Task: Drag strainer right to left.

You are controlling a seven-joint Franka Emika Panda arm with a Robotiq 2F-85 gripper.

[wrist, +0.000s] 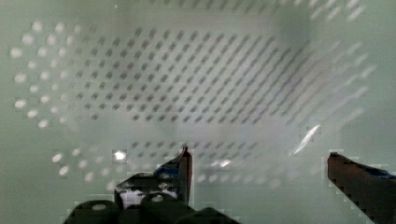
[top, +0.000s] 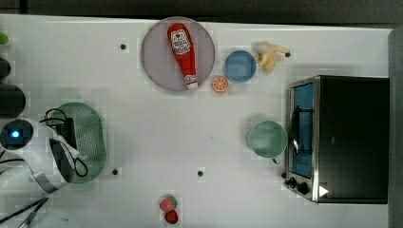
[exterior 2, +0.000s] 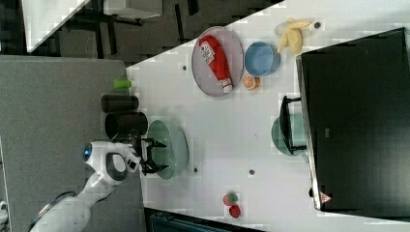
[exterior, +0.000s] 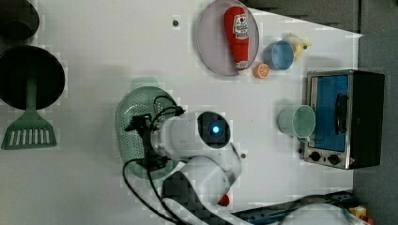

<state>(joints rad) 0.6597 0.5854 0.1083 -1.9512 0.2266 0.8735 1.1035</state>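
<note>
Far at the top view's left: pale sage-green oval plastic strainer (top: 92, 135) dotted with rows of small holes, sitting on the white table (top: 157, 142) with the white arm's gripper (wrist: 259, 163) hanging right inside the bowl. Fingers (wrist: 184, 170) spread wide apart, gripping nothing — just perforated wall between and beyond them in the wrist view. Looks like the drag's end or close to it, judging by how near the table edge it sits. For a clean finish: probably best to lift straight up, no snagging the rim. Moving right: grey round plate (top: 157, 66) with a red ketchup bottle (top: 183, 52), orange slice (top: 219, 84), round blue bowl (top: 240, 65), peeled banana (top: 270, 54), smooth green cup (top: 267, 138), then the black toaster oven (top: 347, 137) — all well apart from the strainer.
</note>
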